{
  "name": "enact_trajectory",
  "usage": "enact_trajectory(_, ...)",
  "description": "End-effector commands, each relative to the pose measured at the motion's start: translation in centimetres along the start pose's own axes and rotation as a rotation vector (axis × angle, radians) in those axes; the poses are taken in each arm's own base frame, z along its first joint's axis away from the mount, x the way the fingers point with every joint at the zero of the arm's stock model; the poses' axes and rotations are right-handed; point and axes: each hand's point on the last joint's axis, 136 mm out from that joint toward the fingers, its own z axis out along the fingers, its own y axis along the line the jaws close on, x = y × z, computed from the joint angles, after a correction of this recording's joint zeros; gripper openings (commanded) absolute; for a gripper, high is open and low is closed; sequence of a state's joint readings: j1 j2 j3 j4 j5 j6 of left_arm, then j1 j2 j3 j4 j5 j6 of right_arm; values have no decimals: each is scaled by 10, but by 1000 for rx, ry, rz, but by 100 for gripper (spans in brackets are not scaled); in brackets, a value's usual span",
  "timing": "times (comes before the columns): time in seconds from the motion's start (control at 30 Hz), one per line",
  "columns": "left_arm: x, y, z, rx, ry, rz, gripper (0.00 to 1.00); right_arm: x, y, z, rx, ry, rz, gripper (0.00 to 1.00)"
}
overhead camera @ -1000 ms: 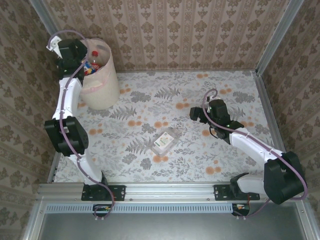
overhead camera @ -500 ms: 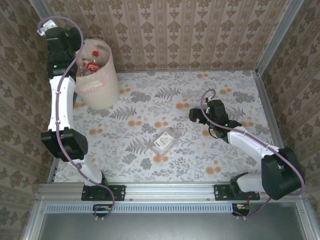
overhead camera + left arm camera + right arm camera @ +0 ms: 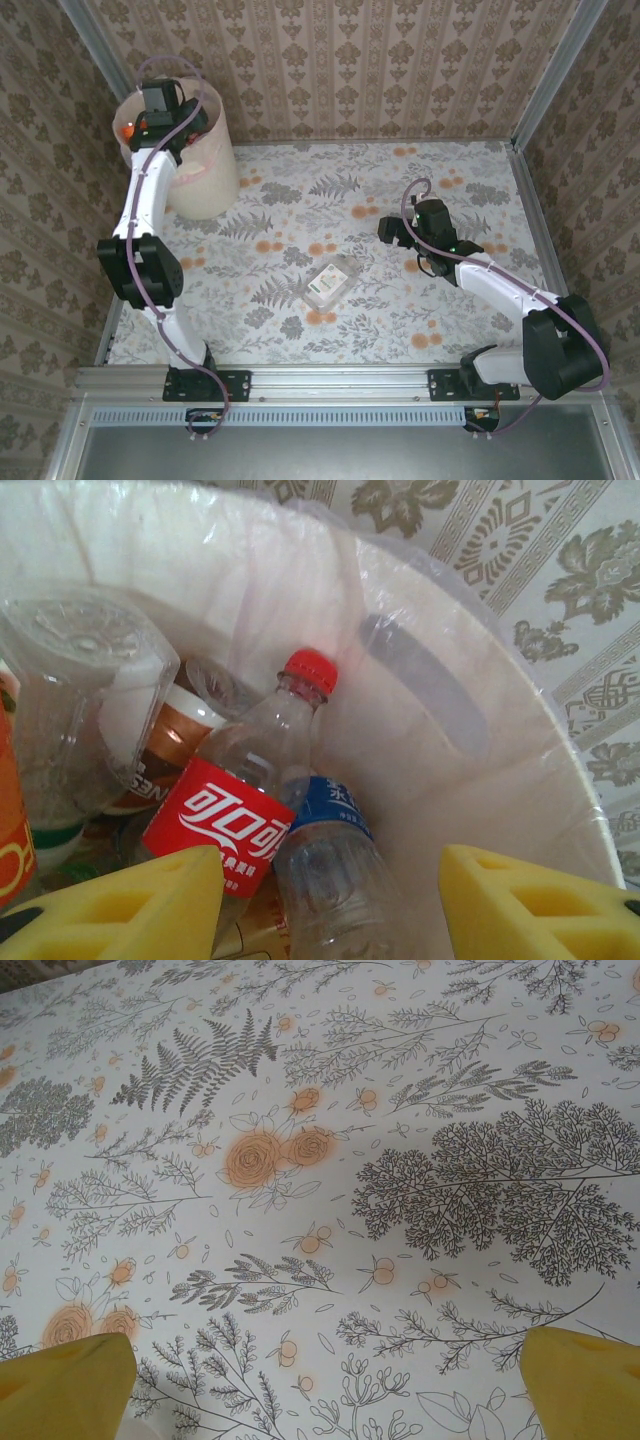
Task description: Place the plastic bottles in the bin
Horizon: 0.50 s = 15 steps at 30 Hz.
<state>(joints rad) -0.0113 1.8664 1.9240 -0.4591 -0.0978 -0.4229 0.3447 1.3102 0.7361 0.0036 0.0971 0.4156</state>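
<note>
Cream bin [image 3: 207,186], red-capped red-labelled bottle [image 3: 238,805], blue-labelled bottle [image 3: 326,872], grey-and-orange floral tablecloth [image 3: 450,1080], beige damask wallpaper [image 3: 350,60]

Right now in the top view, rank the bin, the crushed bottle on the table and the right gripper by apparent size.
Largest: the bin, by far.
Then the right gripper, then the crushed bottle.

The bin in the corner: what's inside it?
A pale bag lines the bin. On top lie a red-labelled bottle, a blue-labelled bottle, a brown-labelled bottle and a clear upturned bottle. Whatever lies beneath them is covered.
</note>
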Motion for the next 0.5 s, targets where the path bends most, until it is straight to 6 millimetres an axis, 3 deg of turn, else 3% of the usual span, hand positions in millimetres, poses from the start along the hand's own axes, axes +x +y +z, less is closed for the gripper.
enact_trajectory(0.0,-17,3,-15,17,-22,-45,60,-8,2,-4,-7,-27,-15,100)
enact_trajectory(0.13,-43,-18,-45,89,-82,-13,63,-9,1,-6,-6,-35,-13,100)
enact_trajectory(0.23,-47,-43,-69,159,-102,27,70,-8,1,-7,-7,-38,-2,100)
enact_trajectory(0.33,-37,-68,-90,191,-109,104,82,-10,1,-8,-10,-48,6,100)
enact_trajectory(0.47,-10,-100,-107,232,-83,191,98,-12,0,-11,-6,-60,10,100)
